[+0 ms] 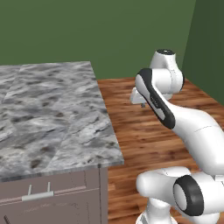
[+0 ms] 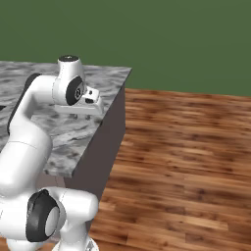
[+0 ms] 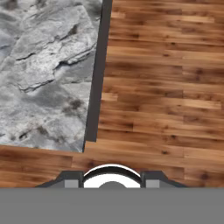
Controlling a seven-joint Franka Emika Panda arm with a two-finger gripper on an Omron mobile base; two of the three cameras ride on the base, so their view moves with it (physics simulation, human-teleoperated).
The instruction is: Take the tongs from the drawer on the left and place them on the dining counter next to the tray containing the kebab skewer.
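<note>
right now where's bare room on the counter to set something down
The marble counter is bare across the part in view, from its near edge above the drawer to the corner by the wood floor. The tightest spot is that right edge, where the arm's hand hangs.

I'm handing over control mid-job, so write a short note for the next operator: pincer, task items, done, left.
Pincer: open, empty, raised beside the dining counter corner, over the wood floor.
Drawer: under the counter's near edge, looks shut.
Done: nothing visible yet.
Left: open drawer, take tongs, set them on the counter by the tray.
</note>
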